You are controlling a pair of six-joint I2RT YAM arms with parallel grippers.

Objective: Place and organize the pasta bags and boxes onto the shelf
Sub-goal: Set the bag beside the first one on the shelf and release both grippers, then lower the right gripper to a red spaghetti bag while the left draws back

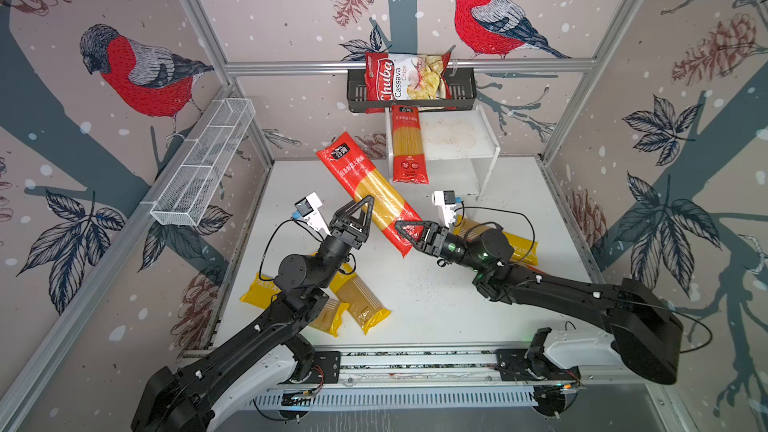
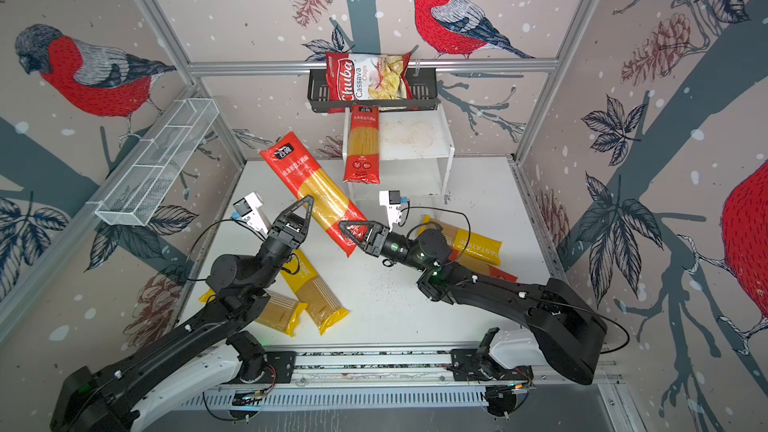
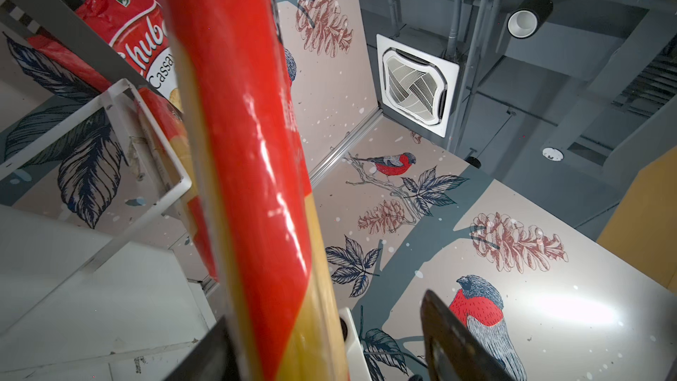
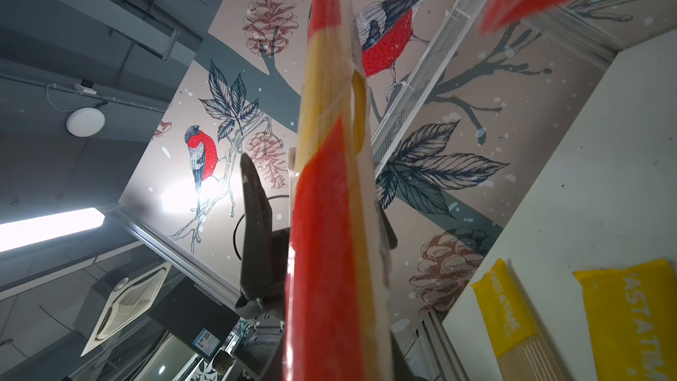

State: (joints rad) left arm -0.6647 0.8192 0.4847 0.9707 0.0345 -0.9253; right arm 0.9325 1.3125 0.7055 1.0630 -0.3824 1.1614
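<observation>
Yellow "PASTATIME" spaghetti packs (image 1: 360,303): partly hidden under both arms.
Left gripper (image 1: 368,203): jaws apart around long red-ended spaghetti pack (image 1: 369,191).
Right gripper (image 1: 402,228): clamped on its lower end.

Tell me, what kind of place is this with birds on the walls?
Probably a robot practice booth dressed like a pantry: two black robot arms, the right hand gripping a red spaghetti pack, bird-wallpaper panels in a metal frame, a small white shelf.

The top board of the small white two-tier shelf (image 1: 482,135) lies bare on its right, but a red-ended spaghetti pack (image 1: 409,143) fills its left, a black perforated basket (image 1: 461,93) overhangs its back, and a long slanting red-ended pack (image 1: 365,189) bars the left approach.
</observation>
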